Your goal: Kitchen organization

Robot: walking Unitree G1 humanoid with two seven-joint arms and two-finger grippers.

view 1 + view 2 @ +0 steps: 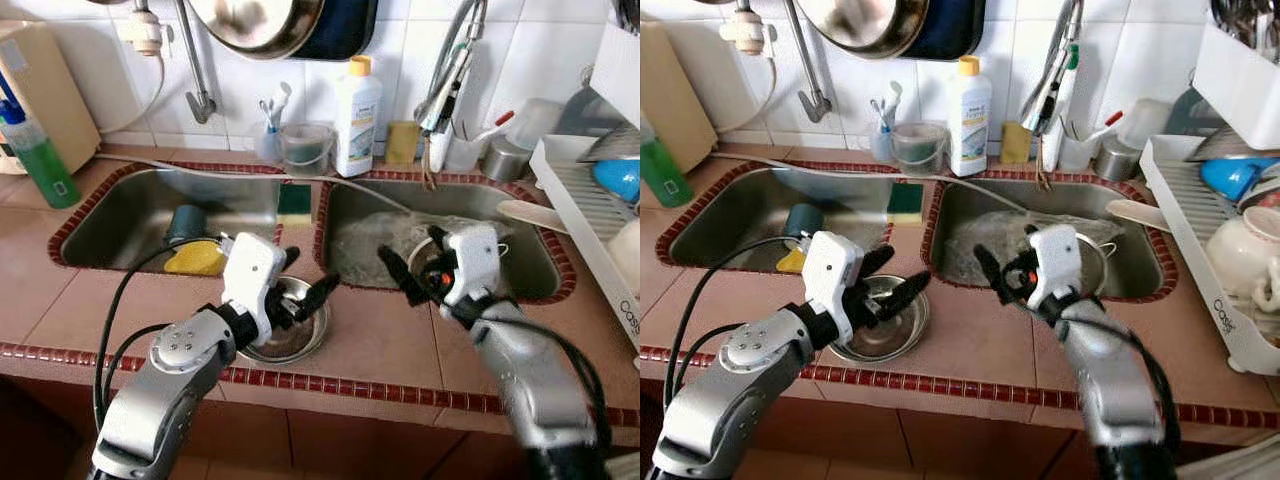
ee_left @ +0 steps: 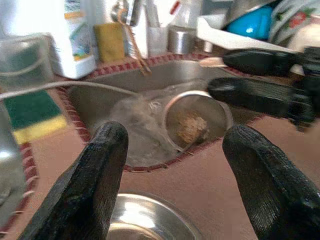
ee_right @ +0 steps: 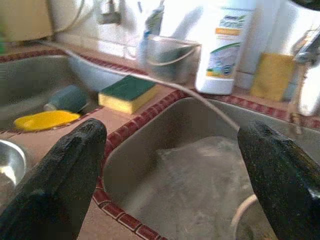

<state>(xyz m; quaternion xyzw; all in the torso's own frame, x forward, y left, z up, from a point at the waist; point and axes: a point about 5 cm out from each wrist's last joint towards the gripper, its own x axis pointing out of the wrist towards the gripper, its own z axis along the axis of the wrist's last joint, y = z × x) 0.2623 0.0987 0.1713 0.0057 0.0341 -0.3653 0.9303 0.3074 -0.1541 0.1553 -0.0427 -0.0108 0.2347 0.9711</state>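
A shallow steel bowl (image 1: 288, 325) sits on the tiled counter in front of the strip between the two sinks. My left gripper (image 1: 310, 275) hovers just over its rim, open, with nothing between its fingers (image 2: 95, 175). My right gripper (image 1: 412, 255) hangs open and empty over the near edge of the right sink (image 1: 350, 235). In that sink lie a steel pot (image 2: 197, 122) with brownish residue and a crumpled clear plastic sheet (image 3: 200, 170). The left sink (image 1: 120, 215) holds a teal cup (image 1: 185, 222) and a yellow item (image 1: 195, 260).
A green-and-yellow sponge (image 1: 294, 203) lies on the divider between the sinks. A white detergent bottle (image 1: 357, 115), a clear tub (image 1: 305, 148) and a faucet (image 1: 445, 85) line the back wall. A white dish rack (image 1: 590, 205) stands at the right, a green bottle (image 1: 40, 160) at the left.
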